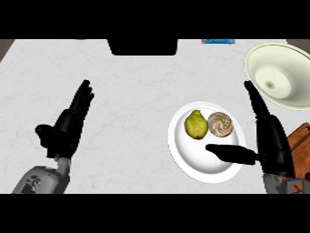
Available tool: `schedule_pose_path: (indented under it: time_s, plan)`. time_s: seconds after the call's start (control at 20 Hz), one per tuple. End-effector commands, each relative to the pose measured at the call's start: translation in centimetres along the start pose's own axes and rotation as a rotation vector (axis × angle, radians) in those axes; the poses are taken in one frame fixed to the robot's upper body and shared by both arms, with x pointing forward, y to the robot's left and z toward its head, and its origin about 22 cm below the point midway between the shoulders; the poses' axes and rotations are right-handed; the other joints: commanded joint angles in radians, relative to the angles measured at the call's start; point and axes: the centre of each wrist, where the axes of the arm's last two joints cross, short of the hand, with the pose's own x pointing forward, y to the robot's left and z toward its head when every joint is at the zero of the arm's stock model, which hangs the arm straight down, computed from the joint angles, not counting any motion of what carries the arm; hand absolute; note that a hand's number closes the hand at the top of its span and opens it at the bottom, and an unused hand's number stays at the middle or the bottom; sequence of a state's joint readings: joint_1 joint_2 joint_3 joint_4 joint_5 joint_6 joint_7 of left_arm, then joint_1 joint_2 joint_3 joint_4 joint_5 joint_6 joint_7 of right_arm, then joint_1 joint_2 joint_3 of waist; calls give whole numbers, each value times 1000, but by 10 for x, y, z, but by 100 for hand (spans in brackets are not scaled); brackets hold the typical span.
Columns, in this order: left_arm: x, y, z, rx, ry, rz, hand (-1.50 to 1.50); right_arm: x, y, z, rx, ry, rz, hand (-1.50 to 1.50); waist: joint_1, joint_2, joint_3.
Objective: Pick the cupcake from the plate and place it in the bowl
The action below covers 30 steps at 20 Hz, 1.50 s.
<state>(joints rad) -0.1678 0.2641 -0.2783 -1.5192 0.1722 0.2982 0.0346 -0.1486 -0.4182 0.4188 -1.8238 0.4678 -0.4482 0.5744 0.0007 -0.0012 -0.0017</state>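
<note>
Nothing moved yet: cupcake (219, 124) on the white plate (191, 159) beside a pear (196, 124), bowl (285, 77) waiting beyond. Right hand (268, 136) spread open just beside the plate, gripping nothing; left hand (67, 125) open, resting apart. Grasp, lift, placement all remaining.

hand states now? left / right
Left hand: open, fingers straight, holding nothing.
Right hand: open beside the plate, thumb over its rim, cupcake not grasped.

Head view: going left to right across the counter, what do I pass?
Left hand → yellow-green fruit → cupcake, both on the plate → right hand → bowl.
</note>
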Motion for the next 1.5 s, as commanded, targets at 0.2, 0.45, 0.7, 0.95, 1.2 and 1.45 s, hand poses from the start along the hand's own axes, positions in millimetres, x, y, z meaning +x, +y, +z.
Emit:
schedule_pose_path:
  time_s: [0.2, 0.45, 0.7, 0.95, 1.2, 1.45]
  plan:
    - [-5, 11, 2, -4, 14, -6, 0, 2, 16, -18, 145, 183, 99, -150, 4, 2, 1]
    - [4, 14, 10, 0, 9, 4, 0, -28, 12, -5, 175, 183, 57, -150, 1, 1, 2]
    - [-5, -8, 7, 12, -1, -3, 0, -44, 10, 3, 159, 146, 16, -150, -2, 1, 2]
    - [-4, 3, 2, -4, 10, 5, 0, -39, 2, 19, 163, 100, -86, -150, -4, 0, 2]
    - [-10, -1, -5, 3, 14, -2, 0, -33, -12, -7, 185, 98, -131, -150, -3, 1, 2]
    - [6, 11, 3, 8, -2, 16, 0, -43, 13, 10, 196, 136, -161, -150, -1, 1, 2]
